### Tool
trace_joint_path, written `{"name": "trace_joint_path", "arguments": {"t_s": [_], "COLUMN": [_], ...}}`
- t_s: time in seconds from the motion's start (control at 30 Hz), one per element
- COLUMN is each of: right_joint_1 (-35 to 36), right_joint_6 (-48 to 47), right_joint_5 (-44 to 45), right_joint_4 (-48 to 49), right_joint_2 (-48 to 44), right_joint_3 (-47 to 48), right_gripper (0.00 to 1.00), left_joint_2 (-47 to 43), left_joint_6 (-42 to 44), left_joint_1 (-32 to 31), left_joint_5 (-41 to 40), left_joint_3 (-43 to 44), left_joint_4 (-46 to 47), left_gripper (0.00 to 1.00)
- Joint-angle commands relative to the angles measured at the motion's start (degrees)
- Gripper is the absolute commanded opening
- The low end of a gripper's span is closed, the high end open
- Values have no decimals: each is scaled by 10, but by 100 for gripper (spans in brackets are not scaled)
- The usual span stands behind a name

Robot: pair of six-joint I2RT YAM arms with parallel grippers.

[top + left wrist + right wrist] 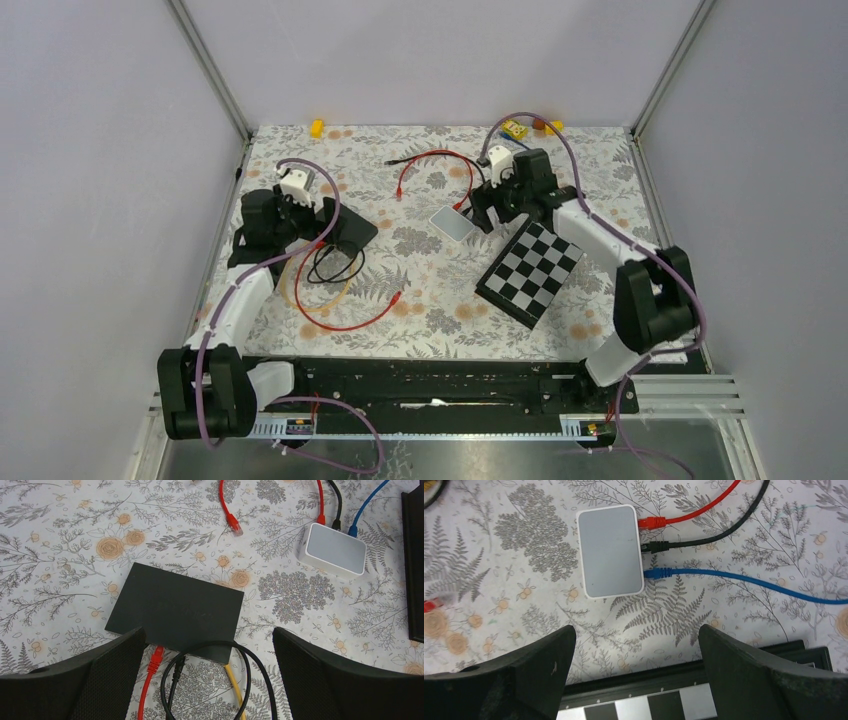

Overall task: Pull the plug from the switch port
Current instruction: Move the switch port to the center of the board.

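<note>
A black switch (175, 611) lies on the floral cloth with a red plug (156, 659), a black plug (176, 667) and a yellow cable (232, 677) in its near edge. My left gripper (209, 632) hovers open over that edge, its fingers either side of the plugs, touching nothing. A small white switch (610, 550) holds a red plug (653, 522), a black plug (656, 546) and a blue plug (658, 572) on its right side. My right gripper (637, 630) stands open just short of it, empty. Overhead: black switch (352, 232), white switch (453, 224).
A black-and-white checkerboard (530, 270) lies below the right gripper (482, 215). Red, black and yellow cables loop on the cloth near the left gripper (325, 235). A loose red plug end (234, 525) lies between the switches. Small yellow objects (317, 127) sit at the back edge.
</note>
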Motion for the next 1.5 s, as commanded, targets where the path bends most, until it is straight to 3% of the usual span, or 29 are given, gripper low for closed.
{"name": "trace_joint_path", "arguments": {"t_s": [0.0, 0.2, 0.77, 1.07, 1.47], "right_joint_1": [12, 26, 38, 55, 110], "right_joint_6": [-52, -60, -42, 0, 107], "right_joint_5": [12, -15, -67, -99, -110], "right_joint_4": [-59, -103, -150, -144, -34], "right_joint_2": [81, 195, 312, 311, 197], "right_joint_3": [78, 161, 268, 238, 88], "right_gripper": [99, 95, 92, 87, 86], "left_joint_2": [8, 17, 20, 20, 25], "left_joint_6": [12, 13, 21, 21, 24], "left_joint_1": [-2, -10, -15, -18, -18], "left_joint_5": [19, 19, 13, 14, 10], "left_joint_3": [32, 31, 33, 32, 32], "left_joint_4": [-3, -3, -5, -5, -5], "left_gripper": [98, 98, 98, 97, 97]}}
